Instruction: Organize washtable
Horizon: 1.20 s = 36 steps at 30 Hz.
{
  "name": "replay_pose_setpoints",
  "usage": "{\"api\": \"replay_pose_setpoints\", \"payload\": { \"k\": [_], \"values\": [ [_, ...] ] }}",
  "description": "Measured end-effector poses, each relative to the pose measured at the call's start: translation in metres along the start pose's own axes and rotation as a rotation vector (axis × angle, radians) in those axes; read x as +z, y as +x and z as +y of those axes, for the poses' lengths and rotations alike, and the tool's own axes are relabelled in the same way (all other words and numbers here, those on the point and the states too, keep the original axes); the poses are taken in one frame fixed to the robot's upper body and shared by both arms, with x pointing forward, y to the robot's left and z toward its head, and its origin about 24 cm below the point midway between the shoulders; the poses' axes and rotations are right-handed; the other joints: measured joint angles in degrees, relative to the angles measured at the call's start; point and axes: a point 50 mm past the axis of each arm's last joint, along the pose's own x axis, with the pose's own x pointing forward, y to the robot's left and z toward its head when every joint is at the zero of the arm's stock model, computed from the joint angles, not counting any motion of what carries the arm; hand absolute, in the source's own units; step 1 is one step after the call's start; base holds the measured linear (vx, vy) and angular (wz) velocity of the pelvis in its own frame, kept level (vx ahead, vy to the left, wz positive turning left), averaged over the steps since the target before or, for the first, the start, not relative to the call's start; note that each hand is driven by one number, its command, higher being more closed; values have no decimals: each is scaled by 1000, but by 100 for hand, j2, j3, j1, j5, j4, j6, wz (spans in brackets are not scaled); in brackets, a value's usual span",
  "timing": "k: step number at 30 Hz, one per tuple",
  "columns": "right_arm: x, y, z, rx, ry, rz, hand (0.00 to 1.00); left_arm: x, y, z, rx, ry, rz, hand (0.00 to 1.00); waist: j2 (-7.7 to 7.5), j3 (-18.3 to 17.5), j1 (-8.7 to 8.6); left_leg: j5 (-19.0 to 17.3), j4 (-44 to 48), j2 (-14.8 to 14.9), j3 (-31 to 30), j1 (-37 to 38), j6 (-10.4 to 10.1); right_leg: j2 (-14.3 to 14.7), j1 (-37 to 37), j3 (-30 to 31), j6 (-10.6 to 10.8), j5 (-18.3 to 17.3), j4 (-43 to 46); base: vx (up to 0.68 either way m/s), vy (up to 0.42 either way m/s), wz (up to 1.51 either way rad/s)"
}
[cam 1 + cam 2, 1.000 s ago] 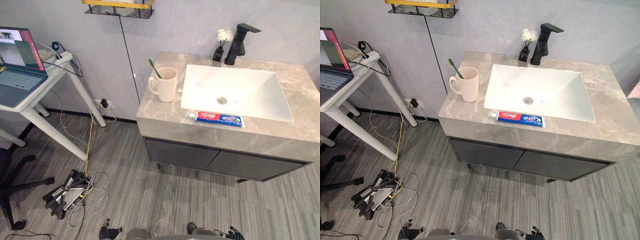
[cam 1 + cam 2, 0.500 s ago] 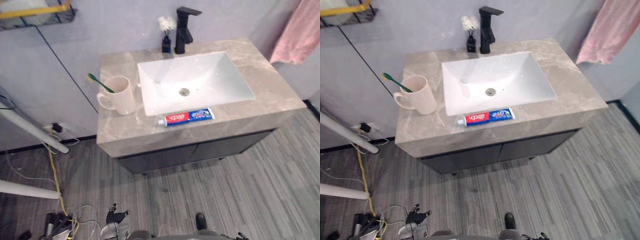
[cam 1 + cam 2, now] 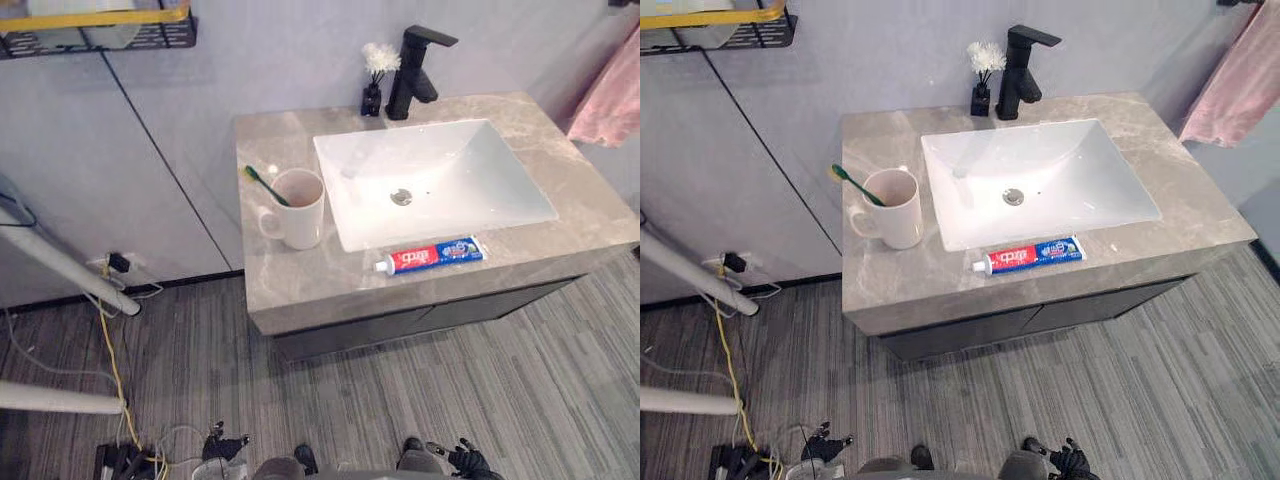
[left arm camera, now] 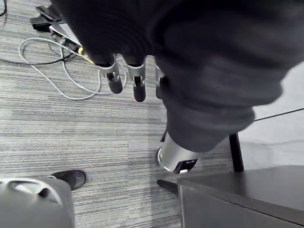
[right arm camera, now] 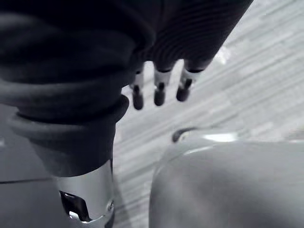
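We see the grey worktop (image 3: 300,280) in the middle of the frame, with the white sink (image 3: 440,180) set into it. The cream cup (image 3: 298,212) stands upright just left of the sink, a green toothbrush (image 3: 262,183) leaning inside it. The toothpaste tube (image 3: 430,256) lies flat just below the sink's front rim. Our left hand (image 4: 115,80) and right hand (image 5: 160,92) hang above the floor (image 4: 57,133), both released and holding nothing.
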Motion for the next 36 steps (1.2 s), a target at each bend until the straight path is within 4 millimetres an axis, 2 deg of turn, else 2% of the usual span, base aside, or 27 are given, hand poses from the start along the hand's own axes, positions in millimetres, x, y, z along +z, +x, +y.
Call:
{"api": "replay_pose_setpoints", "payload": {
  "k": [1,2,3,4,5,6,7,8,9,16,21,25,31,36],
  "values": [
    [1,0,0,-1,0,0,0,1,0,0,2,0,-4,0,19,12,-25,1,9,53,0,70,-7,283,-48,79,-3,5,-181,296,-101,3],
    [-1,0,-1,-4,2,6,0,0,0,1,3,-3,-2,0,15,15,-41,-5,20,56,-3,192,-63,477,33,171,-41,204,-747,311,-170,-4],
    [-3,0,-6,-19,5,12,0,-1,0,0,5,-20,4,0,39,4,-76,-75,27,77,-34,380,-213,566,273,124,0,430,-1164,252,-133,-6],
    [-2,0,-10,-29,3,10,0,-2,-1,-5,-5,-29,8,0,148,-26,-75,-83,25,139,-35,428,-233,632,399,139,-56,496,-1281,560,-205,-36],
    [-2,1,-25,-72,-7,15,0,-3,-5,-24,-48,-58,4,0,253,-19,-84,-81,-121,149,-52,568,-511,554,815,314,-74,511,-1599,480,-134,-40],
    [-1,1,-26,-83,-2,13,0,-3,-5,-26,-53,-61,1,0,298,-21,-100,283,-912,194,-156,669,-652,573,939,290,-70,509,-1662,409,-112,-39],
    [1,1,-27,-86,-2,7,0,-3,-5,-25,-52,-58,0,0,293,-14,-101,453,-951,212,-133,662,-517,571,987,302,-60,502,-1699,120,17,-19],
    [2,2,-24,-77,-5,4,0,-3,-5,-21,-43,-53,2,0,254,-84,-88,475,-913,161,-115,724,-528,530,1006,291,-50,502,-1738,61,32,-17],
    [-14,-2,-15,-44,-41,45,0,-3,-4,-16,-53,20,-8,0,-7,-176,28,524,-891,-74,-713,620,-458,376,1254,-12,52,640,-2217,61,32,-11],
    [-22,-4,-16,-50,3,65,0,-3,-4,-17,-74,-26,-6,0,3,-151,-4,535,-866,-86,-919,464,-443,362,1222,-189,52,640,-2239,-4,-11,12],
    [-31,-7,-20,-68,127,65,0,-14,-7,-22,-110,-143,33,0,113,-48,8,552,-859,-106,-1019,390,-419,353,1191,-266,52,639,-2245,-6,-33,10],
    [-43,-11,-23,-92,289,85,0,-20,-9,-24,-132,-256,41,0,169,0,-98,558,-761,-132,-1259,293,-408,328,1210,-373,51,639,-2250,-14,-34,15],
    [-53,-14,-19,-98,380,113,0,-23,-10,-24,-146,-266,47,0,196,19,-117,558,-663,-144,-1270,458,-409,311,1392,-326,49,641,-2251,-55,-38,-4],
    [-53,-14,-20,-104,396,113,0,-26,-10,-22,-125,-299,60,0,237,29,-117,557,-666,-140,-1329,538,-410,315,1483,-347,23,683,-2251,-95,-38,3]
  ]
}}
